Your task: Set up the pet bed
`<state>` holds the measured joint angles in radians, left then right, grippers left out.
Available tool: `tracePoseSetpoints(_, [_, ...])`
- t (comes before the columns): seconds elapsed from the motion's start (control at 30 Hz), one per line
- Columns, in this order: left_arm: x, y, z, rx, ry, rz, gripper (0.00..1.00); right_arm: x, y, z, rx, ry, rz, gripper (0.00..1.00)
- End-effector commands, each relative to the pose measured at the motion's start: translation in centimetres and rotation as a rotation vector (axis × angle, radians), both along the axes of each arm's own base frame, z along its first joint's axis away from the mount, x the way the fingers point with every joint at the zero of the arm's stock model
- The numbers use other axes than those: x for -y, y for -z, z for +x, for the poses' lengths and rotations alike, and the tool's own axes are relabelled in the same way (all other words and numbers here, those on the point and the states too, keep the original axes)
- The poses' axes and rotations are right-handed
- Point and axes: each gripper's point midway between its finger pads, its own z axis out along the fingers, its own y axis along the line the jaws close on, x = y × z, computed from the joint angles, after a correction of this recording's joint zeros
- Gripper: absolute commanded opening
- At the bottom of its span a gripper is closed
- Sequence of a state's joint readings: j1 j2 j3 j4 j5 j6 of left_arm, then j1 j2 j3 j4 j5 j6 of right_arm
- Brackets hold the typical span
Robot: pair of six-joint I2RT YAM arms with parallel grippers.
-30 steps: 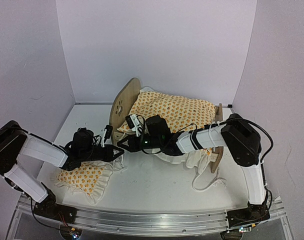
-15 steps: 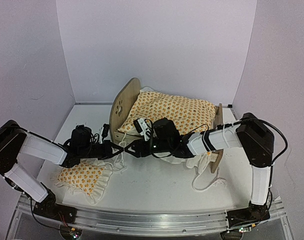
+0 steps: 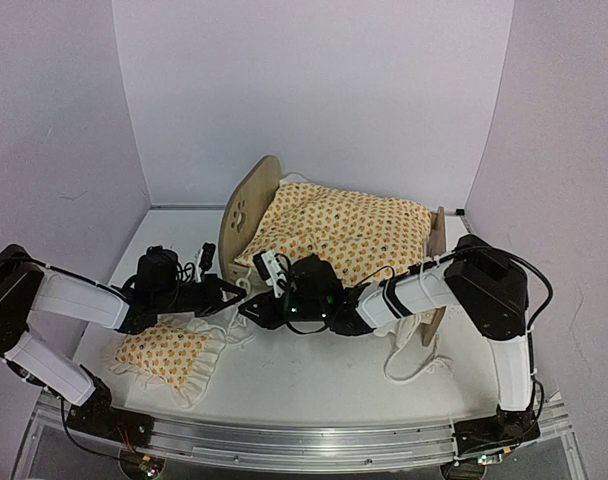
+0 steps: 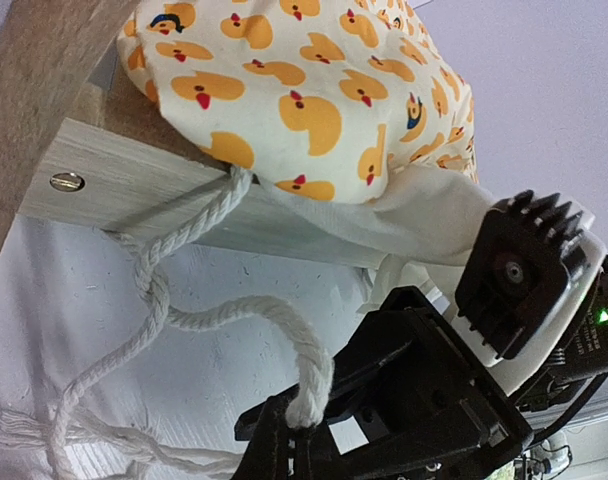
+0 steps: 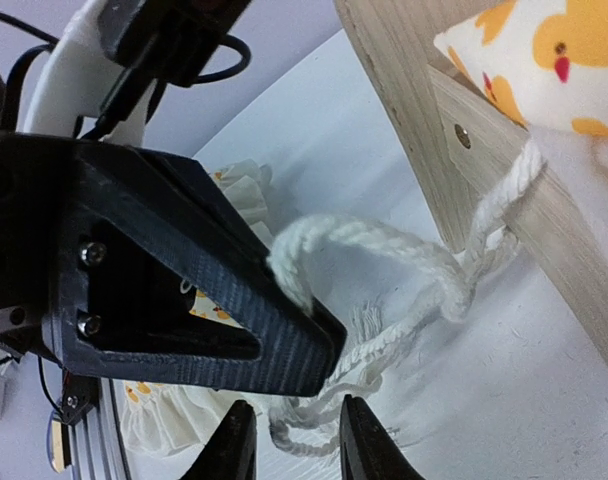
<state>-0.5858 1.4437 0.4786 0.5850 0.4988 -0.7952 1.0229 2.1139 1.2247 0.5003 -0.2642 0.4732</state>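
Left tool (image 5: 294, 330) pinched shut on rope (image 4: 234, 320) off pet bed (image 3: 246, 215) rail, presumably tensioning the tie; right tool (image 3: 234, 291) partly open.

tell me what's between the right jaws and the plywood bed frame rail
A white twisted cotton rope spans it, running from the right gripper to the light plywood bed frame, seen in the right wrist view.

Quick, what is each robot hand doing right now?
Left gripper: shut on the white rope.
Right gripper: closing on the white rope.
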Motion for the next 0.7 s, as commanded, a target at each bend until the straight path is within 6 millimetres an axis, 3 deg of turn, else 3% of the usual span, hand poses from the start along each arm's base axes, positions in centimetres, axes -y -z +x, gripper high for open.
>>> tracePoseSetpoints(0.0, [0.2,-2.9,0.3,0.061,0.005,-0.063,0.00,-0.6,-3.0,1.2,0.058,0.060,0.088,0.17])
tracePoseSetpoints(0.07, [0.2,-2.8,0.2,0.059,0.009,-0.062,0.00,-0.2,-3.2,1.3,0.064,0.077,0.091,0.01])
tracePoseSetpoints(0.27, [-0.3,-1.8,0.1,0.043,-0.003,-0.045,0.00,1.5,-2.9,1.0,0.049,0.109,0.033,0.00])
tracePoseSetpoints(0.37, [-0.2,-1.8,0.1,0.036,-0.001,-0.049,0.00,1.3,-3.8,0.2,0.073,0.064,0.071,0.00])
tracePoseSetpoints(0.47, [0.2,-2.3,0.2,0.041,0.017,-0.061,0.00,0.3,-3.7,0.2,0.071,0.035,0.095,0.29])
tracePoseSetpoints(0.67, [0.1,-3.3,-0.4,0.079,0.040,-0.070,0.00,-0.6,-3.6,0.3,0.077,0.009,0.140,0.40])
